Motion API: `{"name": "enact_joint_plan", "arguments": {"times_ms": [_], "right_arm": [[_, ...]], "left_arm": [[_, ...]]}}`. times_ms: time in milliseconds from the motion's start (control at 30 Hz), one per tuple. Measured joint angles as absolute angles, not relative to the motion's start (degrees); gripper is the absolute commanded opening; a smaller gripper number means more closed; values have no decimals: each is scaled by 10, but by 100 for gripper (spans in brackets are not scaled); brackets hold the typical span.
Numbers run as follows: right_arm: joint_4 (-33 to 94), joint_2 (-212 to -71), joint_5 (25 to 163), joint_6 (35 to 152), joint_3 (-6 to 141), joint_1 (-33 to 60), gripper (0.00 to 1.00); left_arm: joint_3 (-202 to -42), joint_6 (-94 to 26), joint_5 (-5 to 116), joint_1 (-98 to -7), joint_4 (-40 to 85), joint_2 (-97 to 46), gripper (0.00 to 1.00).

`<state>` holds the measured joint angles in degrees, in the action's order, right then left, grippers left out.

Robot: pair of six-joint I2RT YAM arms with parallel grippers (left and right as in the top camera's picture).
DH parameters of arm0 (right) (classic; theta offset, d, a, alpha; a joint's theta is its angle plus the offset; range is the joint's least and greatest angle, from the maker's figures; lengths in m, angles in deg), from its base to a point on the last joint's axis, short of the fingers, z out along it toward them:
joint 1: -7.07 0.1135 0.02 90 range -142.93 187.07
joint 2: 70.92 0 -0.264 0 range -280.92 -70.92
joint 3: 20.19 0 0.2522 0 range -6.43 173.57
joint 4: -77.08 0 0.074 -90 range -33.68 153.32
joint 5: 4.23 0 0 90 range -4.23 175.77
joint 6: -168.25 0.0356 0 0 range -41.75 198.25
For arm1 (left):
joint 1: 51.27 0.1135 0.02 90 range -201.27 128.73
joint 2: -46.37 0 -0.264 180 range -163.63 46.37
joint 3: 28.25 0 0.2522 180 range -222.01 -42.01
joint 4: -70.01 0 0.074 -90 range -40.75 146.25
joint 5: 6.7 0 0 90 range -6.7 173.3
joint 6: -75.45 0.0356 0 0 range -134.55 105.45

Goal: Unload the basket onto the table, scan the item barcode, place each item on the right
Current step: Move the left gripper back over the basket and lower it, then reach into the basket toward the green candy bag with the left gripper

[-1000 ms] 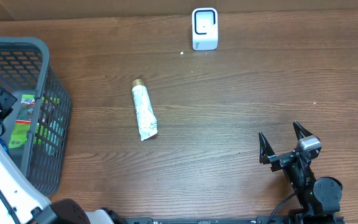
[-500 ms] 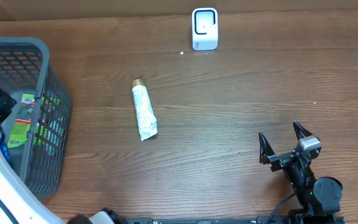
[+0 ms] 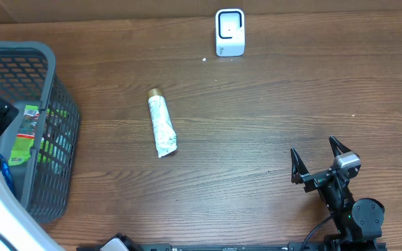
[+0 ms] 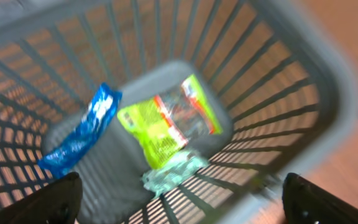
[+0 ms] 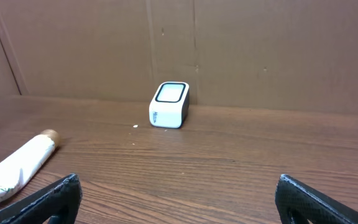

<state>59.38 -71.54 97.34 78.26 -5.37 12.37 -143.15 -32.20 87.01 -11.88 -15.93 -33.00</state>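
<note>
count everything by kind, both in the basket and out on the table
basket: 1
packets in the basket: 3 (blue packet, lime green packet, pale packet, blurred)
tube: 1
scanner: 1
total: 6

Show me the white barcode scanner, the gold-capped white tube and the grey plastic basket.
white barcode scanner (image 3: pixel 229 28), overhead view, top face
gold-capped white tube (image 3: pixel 162 125), overhead view, mid-body
grey plastic basket (image 3: pixel 16 48), overhead view, far rim
</note>
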Motion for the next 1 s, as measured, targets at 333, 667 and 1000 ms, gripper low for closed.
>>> {"name": "enact_joint_plan", "arguments": {"times_ms": [333, 667, 1000], "right_arm": [[594, -715, 973, 782, -54, 124, 100], [594, -715, 973, 782, -54, 124, 100], [594, -715, 973, 783, -54, 124, 100]], "left_arm": [[-1371, -279, 856, -114, -89, -566, 95], [-1371, -159, 822, -130, -43, -685, 90], [-1373, -109, 836, -145, -33, -758, 40]]}}
